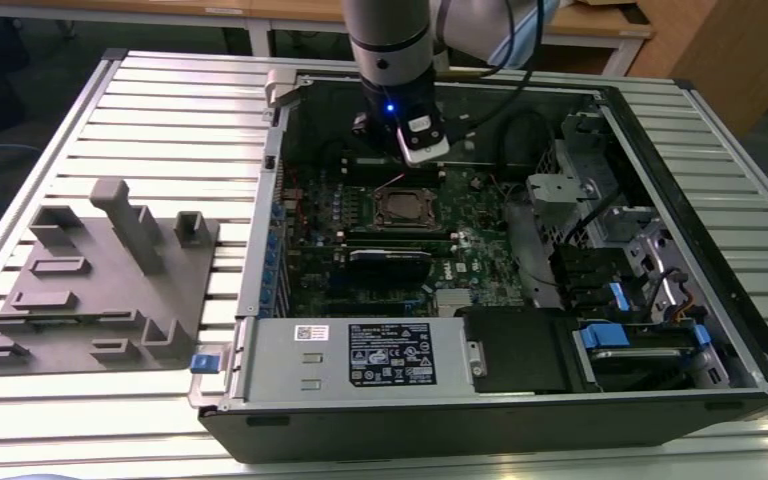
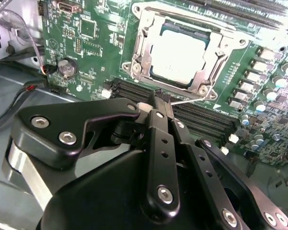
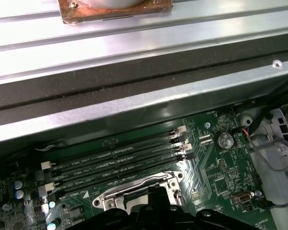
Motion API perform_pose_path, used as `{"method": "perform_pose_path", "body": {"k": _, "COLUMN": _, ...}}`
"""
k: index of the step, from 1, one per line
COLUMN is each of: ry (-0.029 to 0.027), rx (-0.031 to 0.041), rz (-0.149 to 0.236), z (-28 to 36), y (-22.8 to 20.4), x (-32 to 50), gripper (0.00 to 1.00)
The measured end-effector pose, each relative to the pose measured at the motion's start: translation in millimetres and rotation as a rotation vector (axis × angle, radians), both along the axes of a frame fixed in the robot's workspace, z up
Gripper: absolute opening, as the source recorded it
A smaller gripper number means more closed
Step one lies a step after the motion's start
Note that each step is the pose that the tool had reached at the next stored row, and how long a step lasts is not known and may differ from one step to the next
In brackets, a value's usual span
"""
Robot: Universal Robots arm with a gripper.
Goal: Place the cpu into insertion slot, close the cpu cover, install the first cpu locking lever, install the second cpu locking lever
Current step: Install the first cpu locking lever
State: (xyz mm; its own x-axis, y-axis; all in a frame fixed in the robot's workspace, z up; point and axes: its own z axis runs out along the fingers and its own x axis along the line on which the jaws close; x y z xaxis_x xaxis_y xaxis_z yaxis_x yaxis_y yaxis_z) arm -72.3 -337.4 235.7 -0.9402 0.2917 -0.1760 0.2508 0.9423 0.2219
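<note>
My hand was clenched on nothing, fingertips pressed together just above the memory slots. Just beyond my fingertips the cpu lay seated in the insertion slot, the cpu cover down around it. Farther off lay the green motherboard.

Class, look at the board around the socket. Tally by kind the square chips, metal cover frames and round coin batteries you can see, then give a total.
chip: 1
cover frame: 1
coin battery: 1
Total: 3
</note>
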Motion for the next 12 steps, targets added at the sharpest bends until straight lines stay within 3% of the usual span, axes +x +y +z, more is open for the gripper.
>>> {"method": "perform_pose_path", "body": {"k": 3, "ry": 0.0000, "rx": 0.0052, "rz": 0.000, "z": -0.4, "y": 2.6, "x": -1.8, "gripper": 0.11}}
{"method": "perform_pose_path", "body": {"k": 8, "ry": 0.0000, "rx": 0.0052, "rz": 0.000, "z": -4.6, "y": 6.3, "x": -2.4, "gripper": 0.11}}
{"method": "perform_pose_path", "body": {"k": 12, "ry": 0.0000, "rx": 0.0053, "rz": 0.000, "z": -4.7, "y": 6.5, "x": -2.5, "gripper": 0.11}}
